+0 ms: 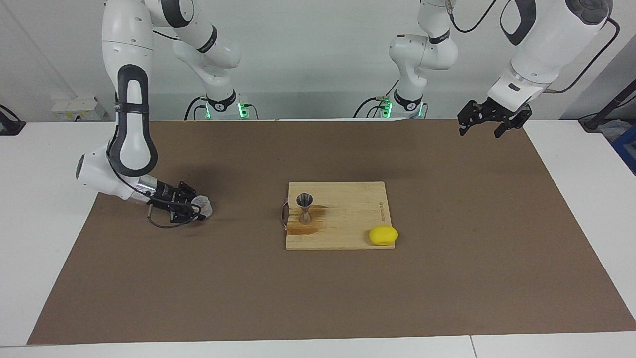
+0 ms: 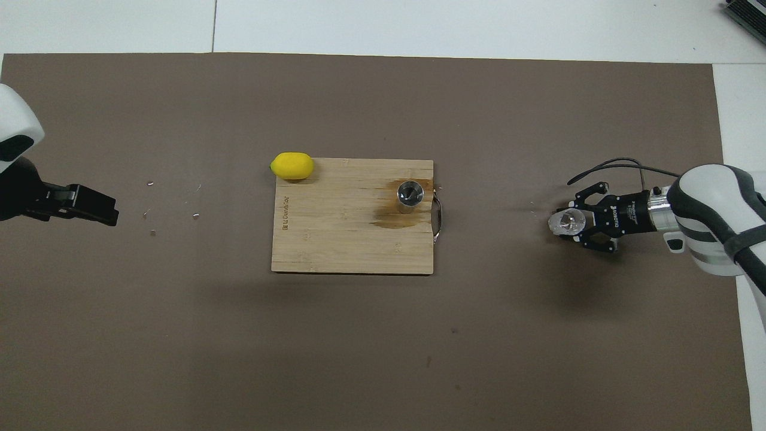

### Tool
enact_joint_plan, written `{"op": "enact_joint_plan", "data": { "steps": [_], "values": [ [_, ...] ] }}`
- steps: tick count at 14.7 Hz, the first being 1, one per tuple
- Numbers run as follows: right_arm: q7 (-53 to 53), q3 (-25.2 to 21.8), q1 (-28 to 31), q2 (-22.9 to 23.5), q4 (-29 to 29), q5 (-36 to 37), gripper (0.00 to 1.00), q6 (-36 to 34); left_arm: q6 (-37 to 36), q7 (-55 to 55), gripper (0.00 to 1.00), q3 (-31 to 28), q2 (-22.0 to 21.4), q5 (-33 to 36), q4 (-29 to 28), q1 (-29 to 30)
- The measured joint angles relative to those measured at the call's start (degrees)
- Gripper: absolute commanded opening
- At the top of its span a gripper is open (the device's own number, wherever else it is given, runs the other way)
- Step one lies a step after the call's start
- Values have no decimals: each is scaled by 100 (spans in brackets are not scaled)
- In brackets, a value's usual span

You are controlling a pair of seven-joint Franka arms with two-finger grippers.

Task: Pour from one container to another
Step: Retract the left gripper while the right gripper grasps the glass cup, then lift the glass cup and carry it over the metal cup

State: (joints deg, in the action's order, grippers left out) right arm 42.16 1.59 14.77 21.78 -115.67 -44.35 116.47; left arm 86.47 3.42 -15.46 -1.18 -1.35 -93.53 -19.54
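Observation:
The clear cup (image 1: 204, 204) (image 2: 564, 222) stands on the brown mat toward the right arm's end of the table. My right gripper (image 1: 199, 211) (image 2: 570, 224) is low and slants downward, shut on it from the side. The steel jigger (image 1: 304, 208) (image 2: 410, 194) stands upright on the wooden cutting board (image 1: 353, 209) (image 2: 335, 239), near the board's handle end and beside a wet brown stain. My left gripper (image 1: 483, 127) (image 2: 91, 207) is open and empty, raised high over the mat at the left arm's end.
A yellow lemon (image 1: 383, 235) (image 2: 292, 166) lies at the board's corner farthest from the robots, toward the left arm's end. Small crumbs (image 2: 194, 214) are scattered on the mat (image 1: 318, 298) between the board and the left gripper.

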Motion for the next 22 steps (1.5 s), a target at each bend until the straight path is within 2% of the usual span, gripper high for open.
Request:
{"op": "enact_joint_plan", "data": {
  "steps": [2, 3, 6, 10, 15, 22],
  "values": [
    [0, 0, 0, -3, 0, 0, 3, 17, -3, 3, 100, 457, 0, 0, -29, 537],
    [0, 0, 0, -5, 0, 0, 0, 31, -3, 3, 100, 803, 0, 0, -44, 885],
    [9, 0, -11, -29, 15, 0, 0, 113, -2, 3, 100, 1439, 0, 0, -62, 1424],
    [837, 2, -395, -333, 113, 156, 0, 130, 8, 3, 100, 1665, -2, 1, -50, 1742],
    [2534, 10, -1195, -751, 426, 914, 0, 152, -329, 2, 100, 1749, -3, 5, 208, 1781],
    [4533, 15, -2086, -697, 1233, 2306, 0, 141, -429, 2, 100, 1835, 12, 5, 271, 1958]
  ]
}}
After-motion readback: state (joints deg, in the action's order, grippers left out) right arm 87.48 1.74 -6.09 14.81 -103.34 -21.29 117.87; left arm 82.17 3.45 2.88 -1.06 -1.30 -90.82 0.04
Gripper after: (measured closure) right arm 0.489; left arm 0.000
